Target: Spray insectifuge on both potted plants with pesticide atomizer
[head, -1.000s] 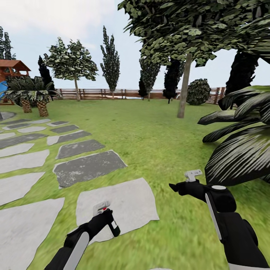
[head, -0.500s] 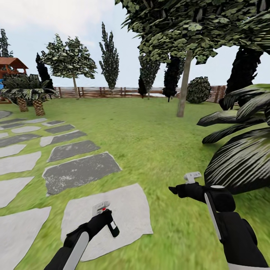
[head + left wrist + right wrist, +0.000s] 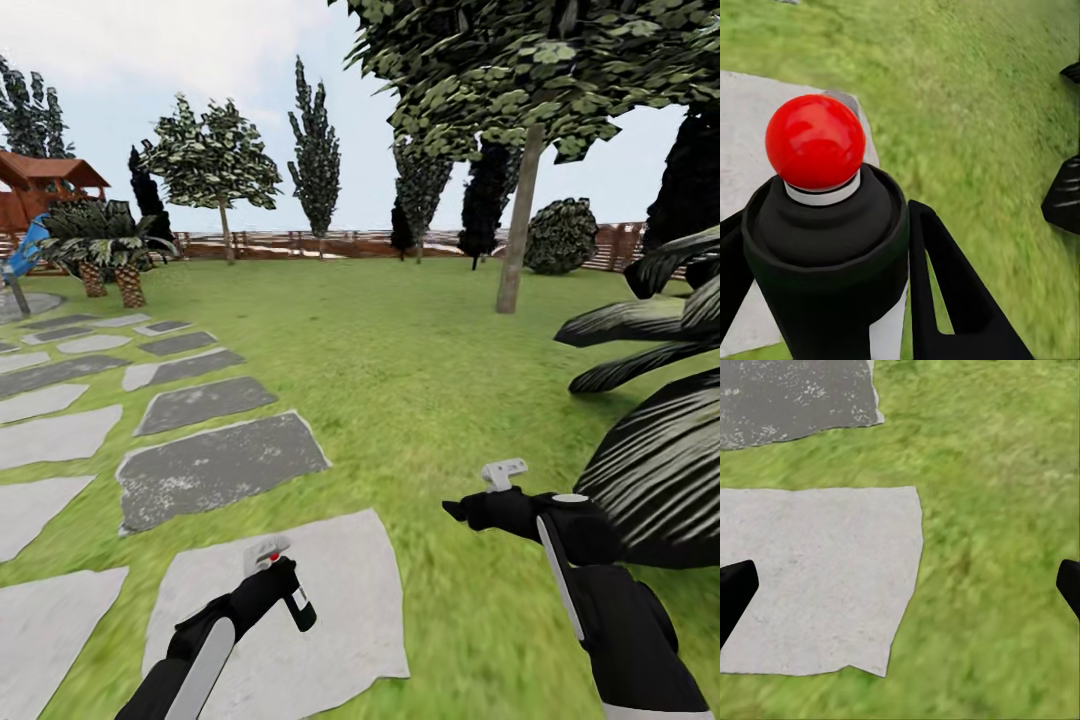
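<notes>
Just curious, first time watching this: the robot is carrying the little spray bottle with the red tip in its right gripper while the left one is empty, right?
Not quite. The pesticide atomizer sits in the left gripper, as the left wrist view shows close up. The right gripper is the empty one, its fingers spread over grass and a stepping stone.

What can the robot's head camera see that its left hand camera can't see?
The head view alone takes in the trees, the wooden fence, the red-roofed playhouse, the right gripper and the long path of stepping stones.

The left wrist view alone gives a close look at the bottle's round red tip poking up between the dark fingers.

Both show the spray bottle held in the left gripper, the pale stone under it, and the green grass.
</notes>
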Controlling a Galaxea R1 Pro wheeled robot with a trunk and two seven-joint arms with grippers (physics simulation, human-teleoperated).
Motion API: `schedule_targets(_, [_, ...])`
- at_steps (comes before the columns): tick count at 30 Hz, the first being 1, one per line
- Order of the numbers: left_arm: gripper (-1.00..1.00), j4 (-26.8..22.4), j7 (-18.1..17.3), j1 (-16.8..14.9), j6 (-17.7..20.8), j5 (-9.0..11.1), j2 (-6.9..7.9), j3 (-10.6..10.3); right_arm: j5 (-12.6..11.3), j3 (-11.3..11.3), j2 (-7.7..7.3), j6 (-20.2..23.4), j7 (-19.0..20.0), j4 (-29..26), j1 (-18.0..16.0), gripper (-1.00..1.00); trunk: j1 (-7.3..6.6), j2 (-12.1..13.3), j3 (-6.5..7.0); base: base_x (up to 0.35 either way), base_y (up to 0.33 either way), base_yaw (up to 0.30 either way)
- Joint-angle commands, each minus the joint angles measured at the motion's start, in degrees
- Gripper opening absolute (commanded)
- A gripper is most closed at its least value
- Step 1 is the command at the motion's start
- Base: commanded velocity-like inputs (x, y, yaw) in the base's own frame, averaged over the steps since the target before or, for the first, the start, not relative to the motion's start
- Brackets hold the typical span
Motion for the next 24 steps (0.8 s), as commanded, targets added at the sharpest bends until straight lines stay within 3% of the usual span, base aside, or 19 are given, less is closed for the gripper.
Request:
schedule_targets(1, [-1.00,-0.03,-0.04,-0.04,0.28,0.22,-0.02,0.06,0.61,-0.04,-0.01,0.15,0.59,-0.07,-0.03,1.00,0.02,-0.02,-0.06,0.324,-0.106,0.285])
schedule_targets(8, [-1.00,-0.05,0.04,0.00,0.15,0.24,0.00,0.06,0.61,-0.03,-0.01,0.13,0.59,-0.07,-0.01,1.00,0.02,-0.02,-0.06,0.316,-0.062,0.288])
schedule_targets(18, [-1.00,-0.09,-0.29,-0.05,0.50,0.45,-0.36,0.06,0.63,-0.03,-0.01,0.06,0.59,-0.07,0.05,1.00,0.02,-0.02,-0.06,0.079,-0.004,0.289])
schedule_targets(24, [-1.00,0.56,-0.19,-0.05,0.57,0.36,-0.29,0.07,0.66,-0.03,-0.16,-0.24,0.58,-0.07,0.09,1.00,0.02,-0.02,-0.06,0.277,0.000,0.191])
